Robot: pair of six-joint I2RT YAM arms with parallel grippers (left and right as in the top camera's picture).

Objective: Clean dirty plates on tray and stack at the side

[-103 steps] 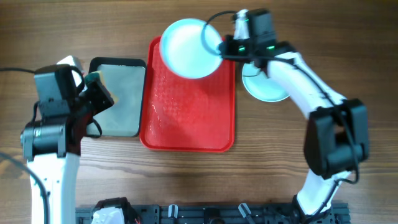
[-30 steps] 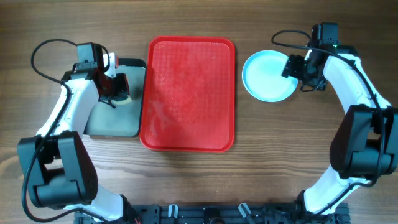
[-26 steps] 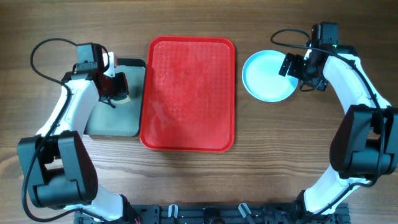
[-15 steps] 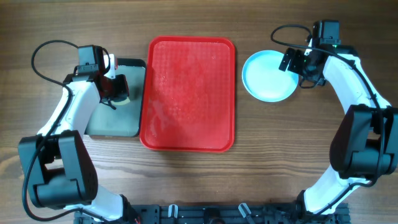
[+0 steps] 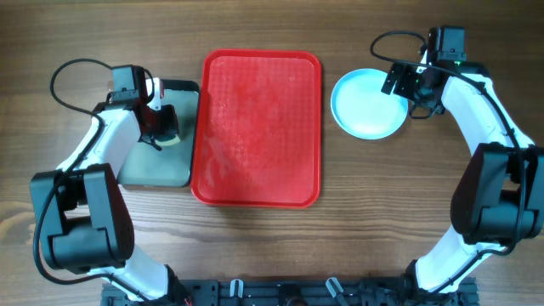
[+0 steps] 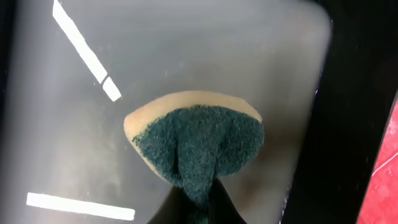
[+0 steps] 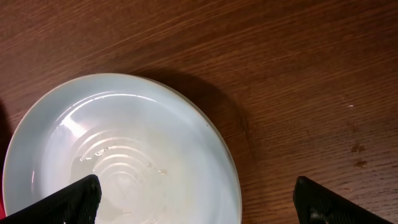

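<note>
Nearest, the red tray (image 5: pixel 257 161) is seen in the middle of the worktop (image 5: pixel 272 246), and no plates are on it. Just beside it, on the left, a grey tray (image 5: pixel 153 166) is found. Over it a green sponge (image 6: pixel 199 143) is pinched tight by the left fingers (image 5: pixel 160 126). Farther off, on the right side, the plates (image 5: pixel 365 106) are piled on the wood, near the red tray. Only the top one can be seen, wet and shiny. By its far rim the right fingers (image 5: pixel 401 83) are spread wide, and nothing is held. The plates are judged hard, slippery and easy to break, so the rim should be taken.
</note>
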